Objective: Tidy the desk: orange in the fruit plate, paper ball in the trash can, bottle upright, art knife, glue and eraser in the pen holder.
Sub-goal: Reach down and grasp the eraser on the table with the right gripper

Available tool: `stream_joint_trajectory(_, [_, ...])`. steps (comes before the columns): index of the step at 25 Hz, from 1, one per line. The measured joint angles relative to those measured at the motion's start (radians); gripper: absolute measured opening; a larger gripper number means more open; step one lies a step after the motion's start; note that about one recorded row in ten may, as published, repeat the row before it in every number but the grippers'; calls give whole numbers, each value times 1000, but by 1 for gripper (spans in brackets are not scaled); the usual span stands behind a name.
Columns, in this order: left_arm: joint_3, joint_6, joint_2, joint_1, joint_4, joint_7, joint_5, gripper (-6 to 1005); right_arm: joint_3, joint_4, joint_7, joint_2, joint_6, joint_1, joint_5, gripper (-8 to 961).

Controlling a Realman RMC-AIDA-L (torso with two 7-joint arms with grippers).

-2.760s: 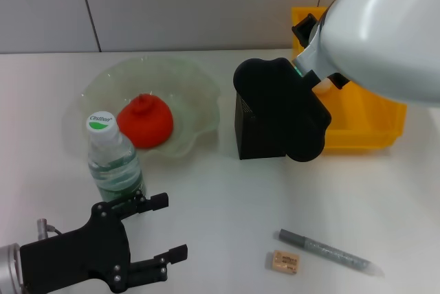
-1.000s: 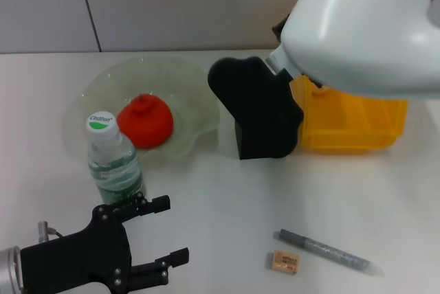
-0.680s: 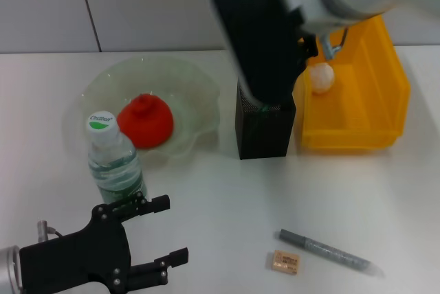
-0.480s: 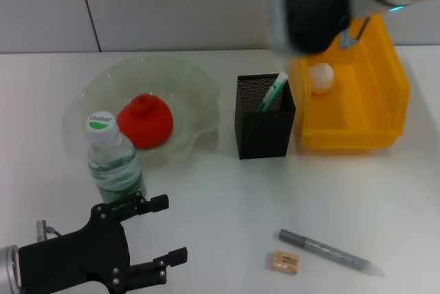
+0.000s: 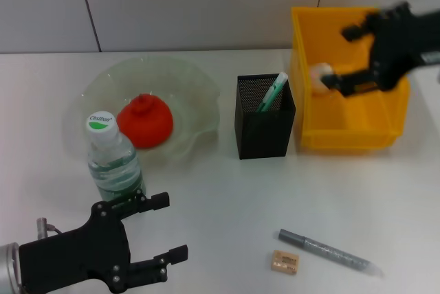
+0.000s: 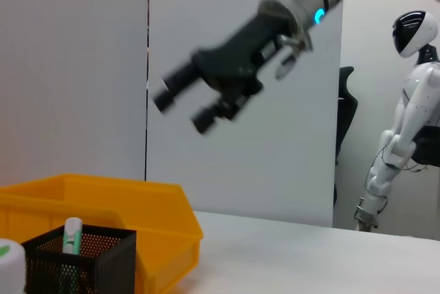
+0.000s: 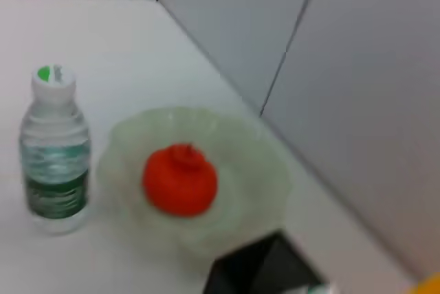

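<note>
Take the pen holder (image 5: 265, 117) as your mark. To its left, your left claw (image 5: 155, 232) sits spread open and empty by the upright bottle (image 5: 112, 160); the orange (image 5: 145, 121) lies in the fruit plate (image 5: 185, 88). Right of the holder, your right claw (image 5: 347, 57) hovers open over the yellow trash can (image 5: 350, 136), holding nothing, paper ball (image 5: 320, 74) inside.

Partly hidden behind the blurred black right gripper (image 5: 349, 57): the small white crumpled paper ball (image 5: 319, 74) in the yellow plastic bin (image 5: 347, 129). Cut off at the head view's lower edge: the black left gripper (image 5: 161, 229). Only the top showing above the black mesh pen holder (image 5: 263, 136): a green-and-white stick (image 5: 273, 91), kind unclear.
</note>
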Motion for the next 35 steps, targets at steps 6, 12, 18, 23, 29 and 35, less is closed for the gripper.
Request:
stream_joint_trajectory(6, [0,0,0,1,-3,-1,0,803,80,-59,83,-2,-165,7,-22,818])
stream_joint_trajectory(12, [0,-11,0,5,-3,-2,5,804,-46,-115,216,-5,-261,87,-118,819])
stream_joint_trajectory(18, [0,-13,1,18,-3,-2,4,804,-231,-173,278,-5,-244,140,-165,818])
stream_joint_trajectory(23, [0,-12,0,25,-3,-2,3,804,-421,-296,309,-4,-160,198,-188,817])
stream_joint_trajectory(29, [0,-10,-2,25,-3,-2,5,803,-557,-345,359,-1,-95,216,-183,817])
stream_joint_trajectory(35, [0,-9,0,25,-3,-2,7,803,-677,-359,427,1,-49,221,-181,816])
